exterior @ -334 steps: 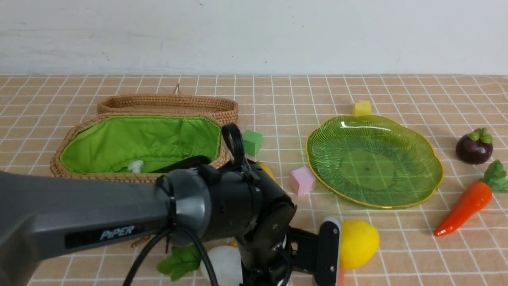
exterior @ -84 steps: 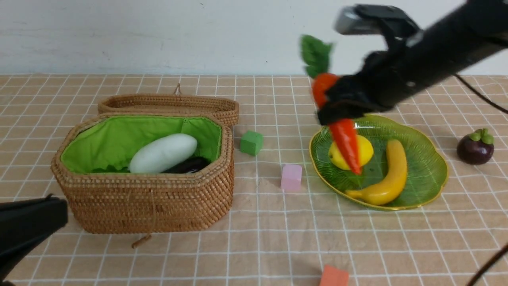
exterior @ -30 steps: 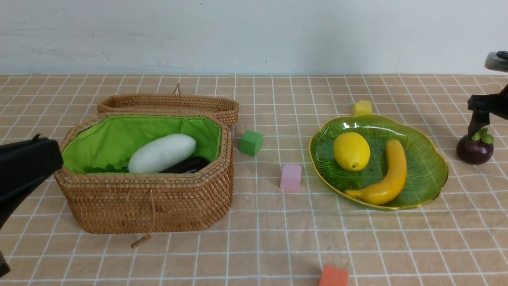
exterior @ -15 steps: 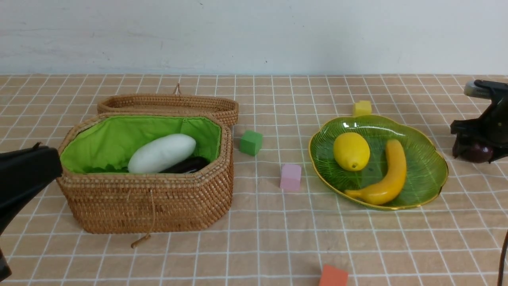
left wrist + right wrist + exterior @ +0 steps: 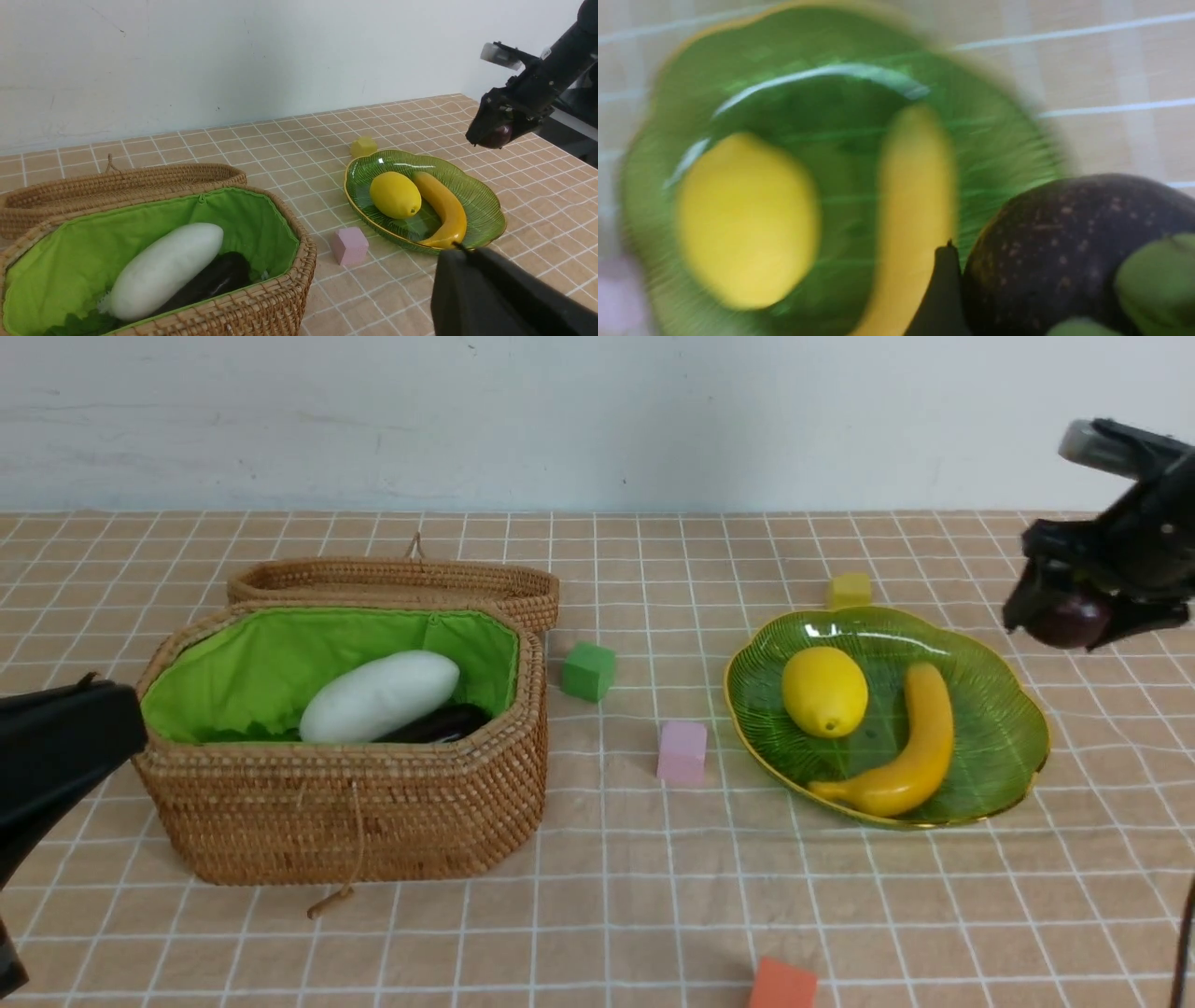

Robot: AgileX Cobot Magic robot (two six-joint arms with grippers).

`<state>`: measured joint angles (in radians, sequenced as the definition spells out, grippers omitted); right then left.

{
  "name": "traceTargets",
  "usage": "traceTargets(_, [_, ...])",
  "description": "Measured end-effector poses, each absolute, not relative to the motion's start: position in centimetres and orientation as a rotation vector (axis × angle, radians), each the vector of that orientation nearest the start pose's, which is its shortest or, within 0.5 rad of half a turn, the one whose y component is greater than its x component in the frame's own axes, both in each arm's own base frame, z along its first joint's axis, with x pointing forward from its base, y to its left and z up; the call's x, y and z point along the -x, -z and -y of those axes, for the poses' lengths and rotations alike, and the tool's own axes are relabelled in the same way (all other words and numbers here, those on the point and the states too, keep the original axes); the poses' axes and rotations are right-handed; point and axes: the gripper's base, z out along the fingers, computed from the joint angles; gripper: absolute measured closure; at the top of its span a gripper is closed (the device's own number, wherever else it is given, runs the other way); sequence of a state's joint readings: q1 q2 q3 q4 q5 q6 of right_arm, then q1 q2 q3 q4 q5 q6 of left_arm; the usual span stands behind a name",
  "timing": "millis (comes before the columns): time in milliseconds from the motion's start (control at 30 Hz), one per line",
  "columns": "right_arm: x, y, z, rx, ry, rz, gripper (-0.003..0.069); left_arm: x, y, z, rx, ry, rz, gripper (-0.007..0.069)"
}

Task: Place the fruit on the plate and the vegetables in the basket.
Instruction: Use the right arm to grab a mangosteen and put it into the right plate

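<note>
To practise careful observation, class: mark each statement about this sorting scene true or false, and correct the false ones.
1. The lemon and the banana lie on the plate. True.
2. The mangosteen rests on the table. False: the right fingers hold it in the air, to the right of the plate.
3. The radish lies inside the basket. True.
4. The pink cube sits on the plate. False: it stands on the cloth, between the basket and the plate.
5. The basket is closed. False: it is open, and its lid lies behind it.
</note>
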<state>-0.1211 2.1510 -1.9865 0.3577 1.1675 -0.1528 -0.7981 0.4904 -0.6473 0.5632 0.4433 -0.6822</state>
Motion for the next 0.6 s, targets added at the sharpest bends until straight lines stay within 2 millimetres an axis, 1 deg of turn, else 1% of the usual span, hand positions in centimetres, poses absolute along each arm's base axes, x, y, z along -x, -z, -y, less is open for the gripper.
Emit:
traceTargets(33, [-46.7,-25.7,1.5,-0.044,-0.439,-2.763,0.0071,-8.1,-36.0,5.3,-0.373,0.517,-1.691,0.0629])
traceTargets(67, [-46.7,-25.4,1.0,-0.033,-0.444,-2.773,0.0071,-8.1,-36.0,5.3,-0.373,0.517,-1.691,0.0629])
traceTargets(100, [-46.7,-24.5,-0.6,0.011,-0.455,-2.805,0.0071,-8.1,-36.0,5.3,-0.373,0.517,-1.691,0.0629])
traceTargets(167, [-46.8,-23.8,-1.6,0.041,-0.451,-2.827,0.0071,-8.1,-36.0,5.3,-0.373,0.516,-1.691,0.0629])
traceTargets(233, [-46.9,-23.0,-2.9,0.086,-0.432,-2.835,0.0071,-8.1,-36.0,5.3,-0.373,0.515,-1.692,0.0629])
traceTargets(300, [-47.1,-22.9,-3.5,0.099,-0.418,-2.821,0.0057,-8.1,-36.0,5.3,-0.374,0.514,-1.692,0.0629])
traceTargets(367, [-47.2,-22.9,-3.9,0.087,-0.413,-2.812,0.0004,-8.1,-36.0,5.3,-0.379,0.510,-1.690,0.0629])
traceTargets(400, [-47.2,-22.9,-4.0,0.077,-0.416,-2.813,-0.0009,-8.1,-36.0,5.3,-0.379,0.510,-1.689,0.0629])
traceTargets(500, [-47.0,-23.1,-4.1,0.046,-0.423,-2.824,-0.0022,-8.1,-36.0,5.3,-0.385,0.506,-1.688,0.0629])
traceTargets(600, [-46.5,-24.0,-4.1,0.049,-0.422,-2.836,-0.0013,-8.1,-36.0,5.3,-0.385,0.505,-1.687,0.0629])
